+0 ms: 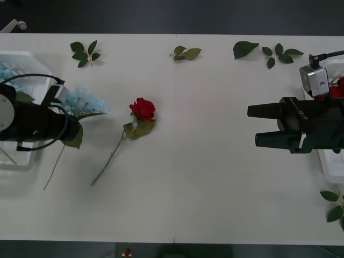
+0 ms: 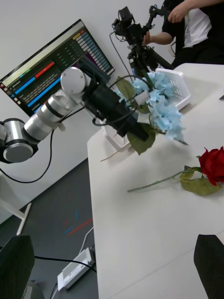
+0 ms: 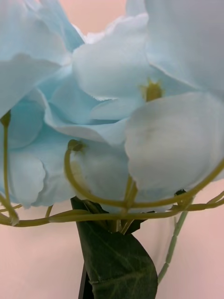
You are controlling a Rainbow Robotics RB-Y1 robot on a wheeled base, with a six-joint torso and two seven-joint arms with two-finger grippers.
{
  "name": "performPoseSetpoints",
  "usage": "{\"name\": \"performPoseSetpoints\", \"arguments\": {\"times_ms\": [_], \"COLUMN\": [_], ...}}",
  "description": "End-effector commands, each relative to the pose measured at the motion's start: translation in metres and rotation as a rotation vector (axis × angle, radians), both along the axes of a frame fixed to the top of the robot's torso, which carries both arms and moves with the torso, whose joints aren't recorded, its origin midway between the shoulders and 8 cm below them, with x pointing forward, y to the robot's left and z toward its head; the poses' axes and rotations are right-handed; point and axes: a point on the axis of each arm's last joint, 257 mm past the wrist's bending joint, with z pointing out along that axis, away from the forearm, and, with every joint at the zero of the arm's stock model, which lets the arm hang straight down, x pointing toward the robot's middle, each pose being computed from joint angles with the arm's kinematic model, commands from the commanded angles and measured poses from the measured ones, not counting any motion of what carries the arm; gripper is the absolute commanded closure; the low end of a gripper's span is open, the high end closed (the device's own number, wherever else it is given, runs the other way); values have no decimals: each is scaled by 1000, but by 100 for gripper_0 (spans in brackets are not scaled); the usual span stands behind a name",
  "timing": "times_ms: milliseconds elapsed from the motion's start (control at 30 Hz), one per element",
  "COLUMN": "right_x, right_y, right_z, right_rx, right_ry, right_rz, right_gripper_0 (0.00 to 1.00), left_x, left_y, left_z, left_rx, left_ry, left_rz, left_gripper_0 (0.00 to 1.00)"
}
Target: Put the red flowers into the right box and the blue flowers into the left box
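Blue flower (image 1: 86, 102): pale-blue cluster of small petals on thin yellow-green stalks, big dark leaf (image 3: 119, 261) underneath, long thin stem trailing back twd my side. It's at the tip of my left gripper (image 1: 72, 121), raised off the table (image 1: 215, 161); the fingers are clamped on it. Left box (image 1: 24, 59) w/ more blue blooms sits just behind that arm. Red rose (image 1: 143, 109) lies flat just past the gripper tip. My right gripper (image 1: 255, 126), fingers spread, holds nothing, well apart, by the right box (image 1: 330, 172).
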Motion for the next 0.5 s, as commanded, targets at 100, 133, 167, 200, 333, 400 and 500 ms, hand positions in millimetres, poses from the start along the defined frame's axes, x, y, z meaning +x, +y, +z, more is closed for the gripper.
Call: {"name": "performPoseSetpoints", "arguments": {"times_ms": [100, 133, 167, 200, 333, 400, 500], "right_x": [-8, -8, -8, -8, -8, -8, -8], "right_y": [8, 8, 8, 8, 8, 8, 8], "right_z": [7, 7, 7, 7, 7, 7, 7], "right_rx": [6, 6, 6, 6, 6, 6, 6], "right_ry": [-45, -45, -45, -45, -45, -45, -45], "right_rz": [34, 34, 34, 34, 34, 34, 34], "right_gripper_0": [0, 0, 0, 0, 0, 0, 0], "left_x": [20, 22, 23, 24, 21, 17, 10], "left_y": [32, 43, 50, 60, 102, 123, 155], "left_z": [103, 122, 135, 148, 185, 200, 220], "left_rx": [22, 26, 32, 39, 103, 131, 166], "left_ry": [-108, -128, -146, -166, -216, -237, -267], "left_rz": [-8, 0, 6, 15, 60, 93, 150], "left_gripper_0": [100, 100, 100, 100, 100, 100, 100]}}
